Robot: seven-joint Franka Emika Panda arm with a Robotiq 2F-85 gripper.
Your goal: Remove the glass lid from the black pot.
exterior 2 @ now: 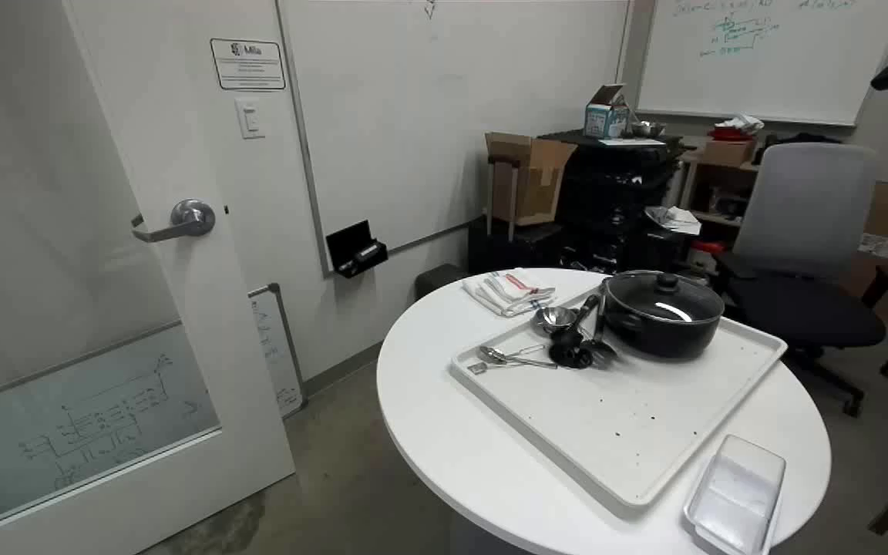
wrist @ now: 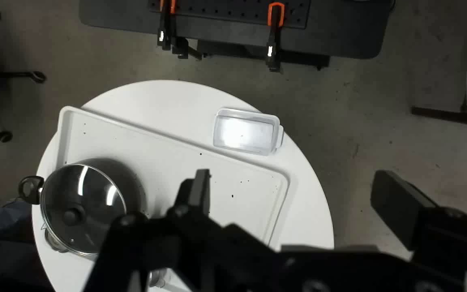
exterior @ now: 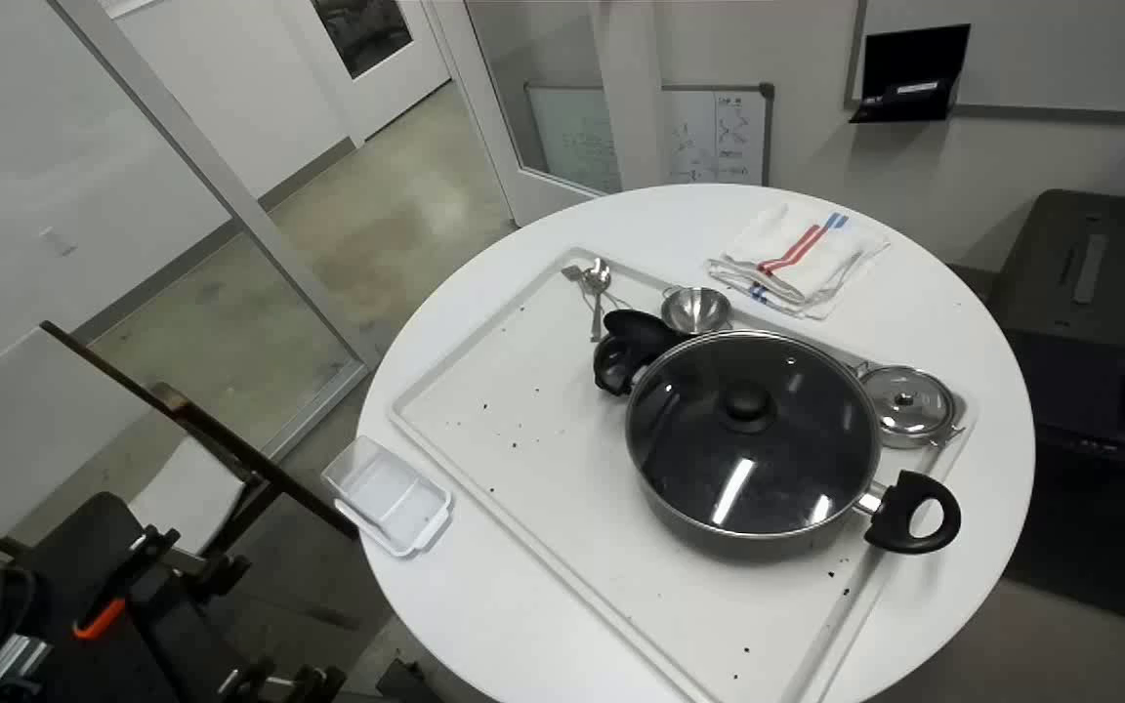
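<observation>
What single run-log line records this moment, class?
claw: open, empty; glass lid: on black pot; black pot: on white tray; lid removal: not done

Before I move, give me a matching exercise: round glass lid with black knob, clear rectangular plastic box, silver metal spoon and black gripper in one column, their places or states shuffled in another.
1. glass lid
2. plastic box
3. metal spoon
4. gripper

A. open, holding nothing
B. inside the rectangular white tray
C. on the round black pot
D. on the round white table, outside the tray

Pairs: 1-C, 2-D, 3-B, 4-A
</observation>
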